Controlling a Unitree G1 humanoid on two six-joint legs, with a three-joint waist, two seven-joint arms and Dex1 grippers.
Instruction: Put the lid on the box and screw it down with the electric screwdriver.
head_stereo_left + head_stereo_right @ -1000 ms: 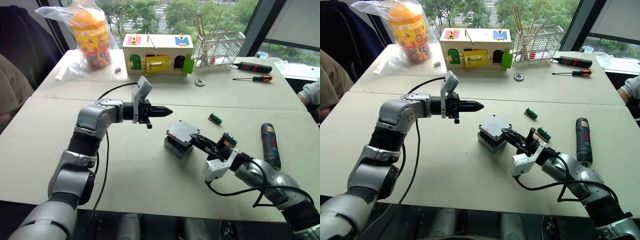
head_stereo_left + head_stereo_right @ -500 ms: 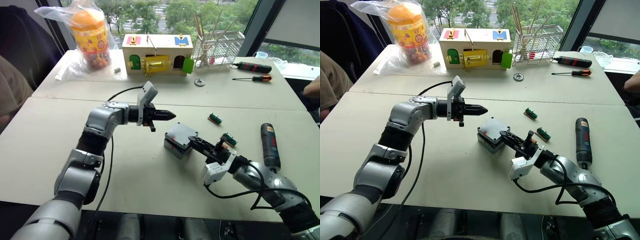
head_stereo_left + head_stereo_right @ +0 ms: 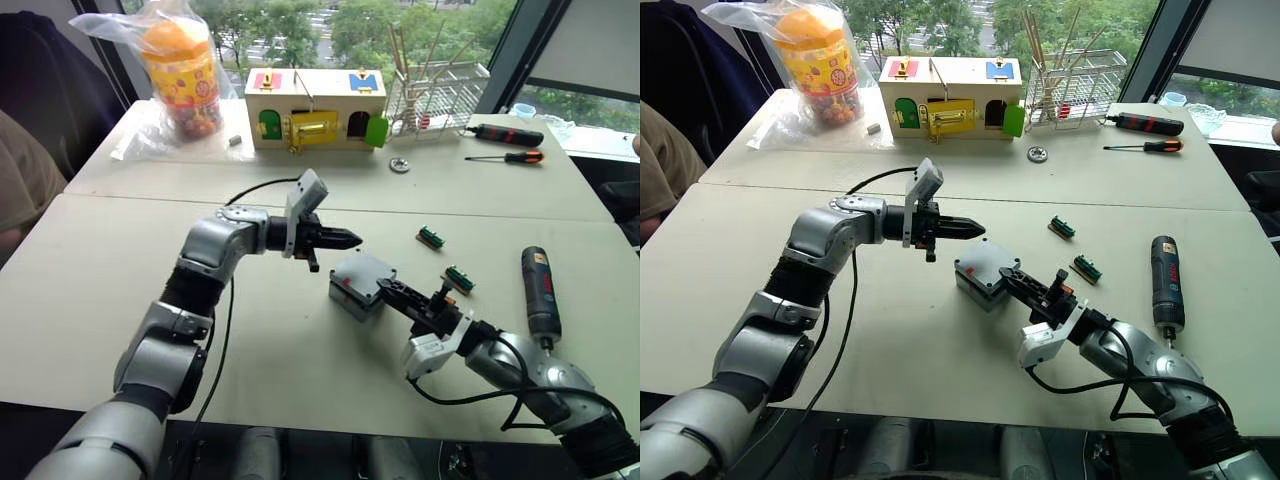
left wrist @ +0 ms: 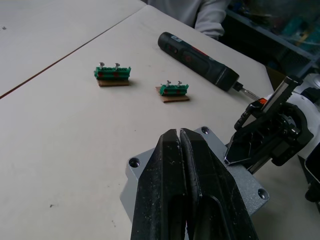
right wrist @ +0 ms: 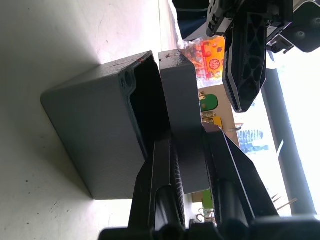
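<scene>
Wooden box with coloured doors [image 3: 316,108]: at 12 o'clock, far side of the table [image 3: 80,300]. Bagged orange-lidded candy jar [image 3: 183,75]: at 11 o'clock, beside the wooden box. Wire rack [image 3: 440,95] holding wooden sticks: at 1 o'clock, next to the box. Small metal ring [image 3: 400,165]: lies just in front of the rack. Black-and-red hand screwdriver [image 3: 508,134] and orange-handled hand screwdriver [image 3: 505,157]: at 2 o'clock, parallel, close together. Two green terminal blocks [image 3: 431,237] [image 3: 459,279]: right of centre, apart from each other.
</scene>
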